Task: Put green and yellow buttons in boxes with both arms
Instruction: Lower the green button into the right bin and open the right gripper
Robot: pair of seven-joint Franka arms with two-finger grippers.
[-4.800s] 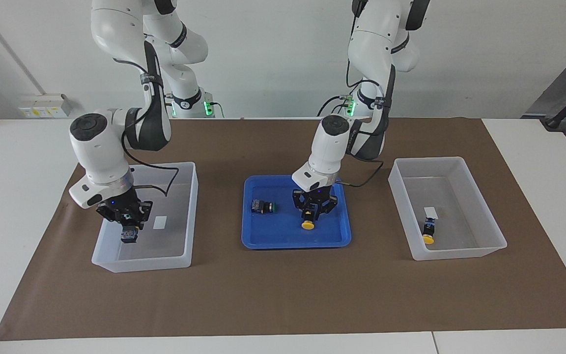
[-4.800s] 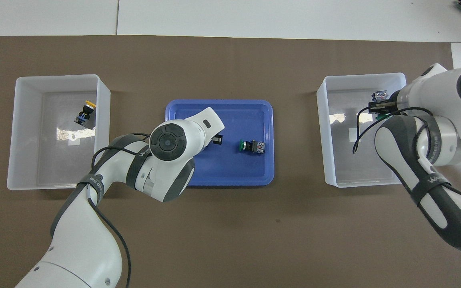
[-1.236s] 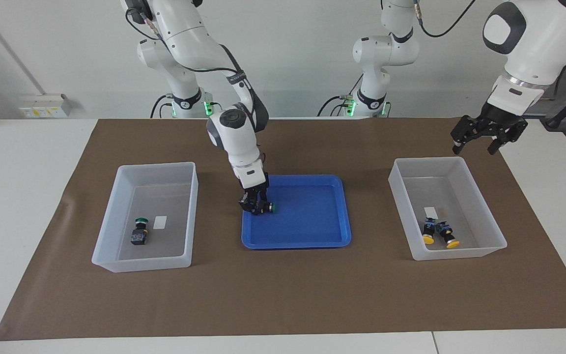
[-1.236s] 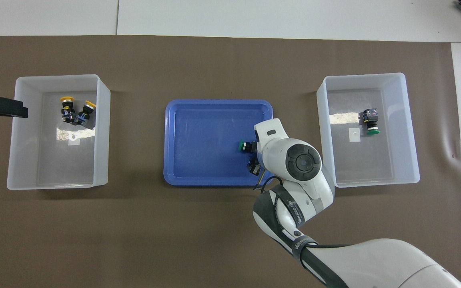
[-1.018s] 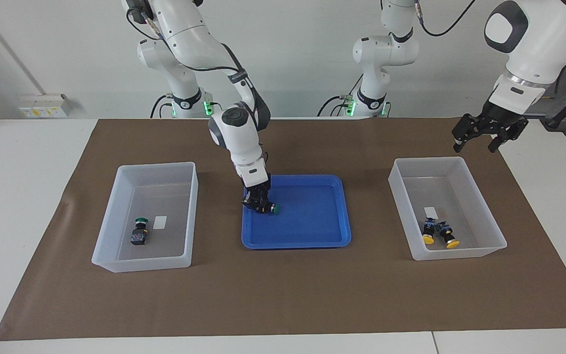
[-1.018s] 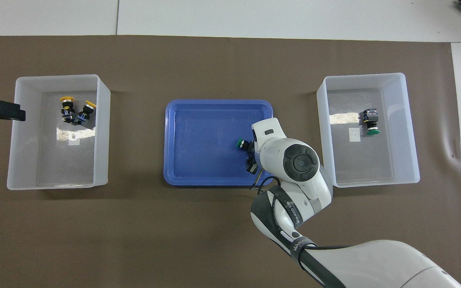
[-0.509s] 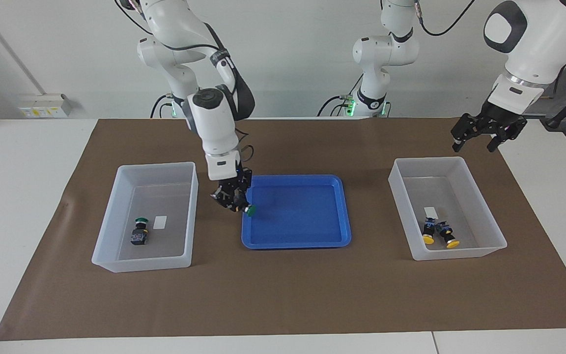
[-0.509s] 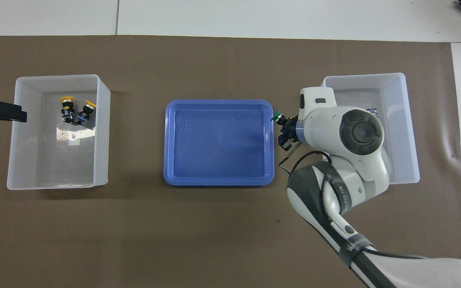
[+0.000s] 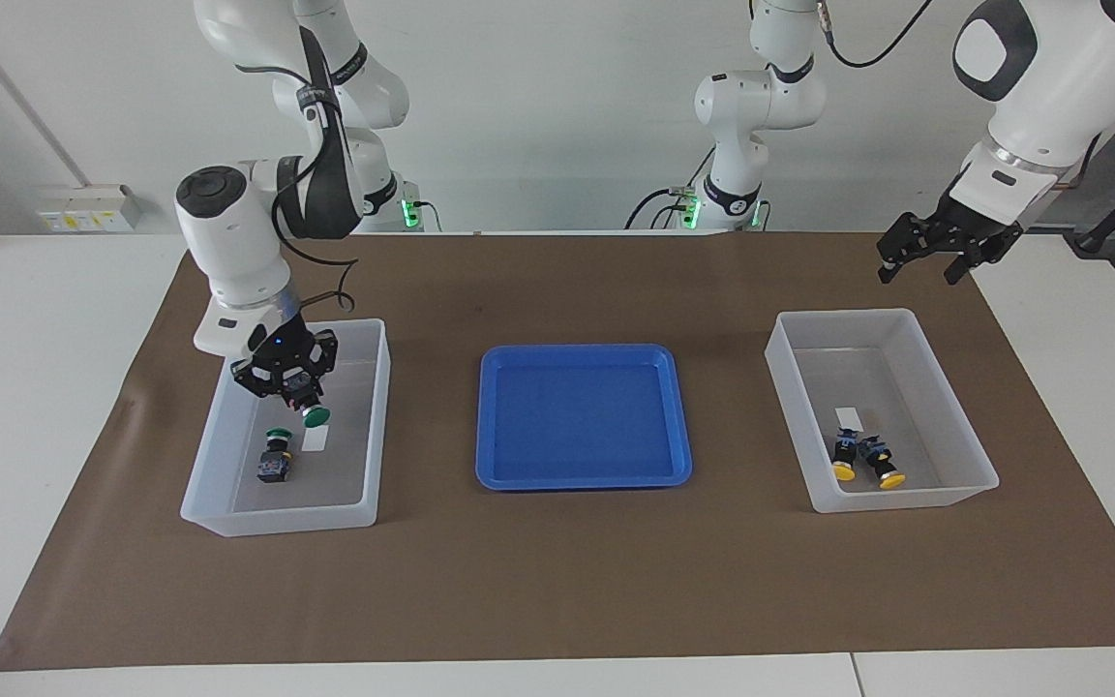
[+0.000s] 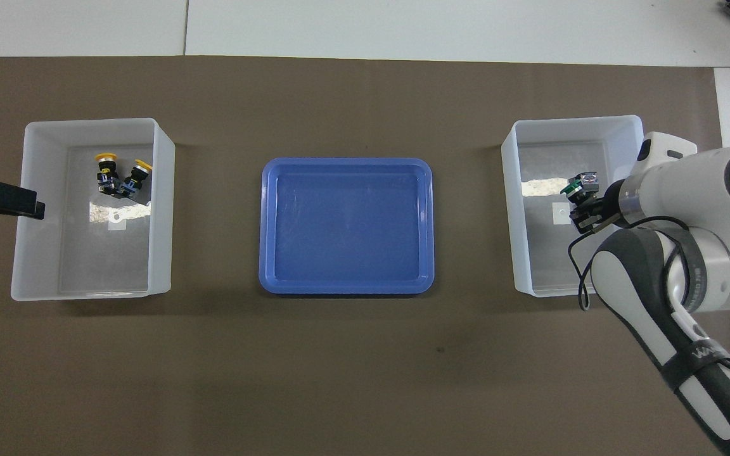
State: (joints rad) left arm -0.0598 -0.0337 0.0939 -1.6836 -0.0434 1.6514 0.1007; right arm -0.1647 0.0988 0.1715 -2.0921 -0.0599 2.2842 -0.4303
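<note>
Overhead, the right end effector [image 9: 291,382] pinches a green button [image 9: 316,416] above the box [image 9: 376,426] at the right arm's end of the counter [image 9: 557,581], where another green button [image 9: 274,455] lies. Between the boxes sits a blue tray [image 9: 488,426]. Two yellow buttons [image 9: 863,458] lie touching in the other box [image 9: 945,397]; the left end effector [image 9: 925,254], fingers spread, hangs just past its rim, waiting.
</note>
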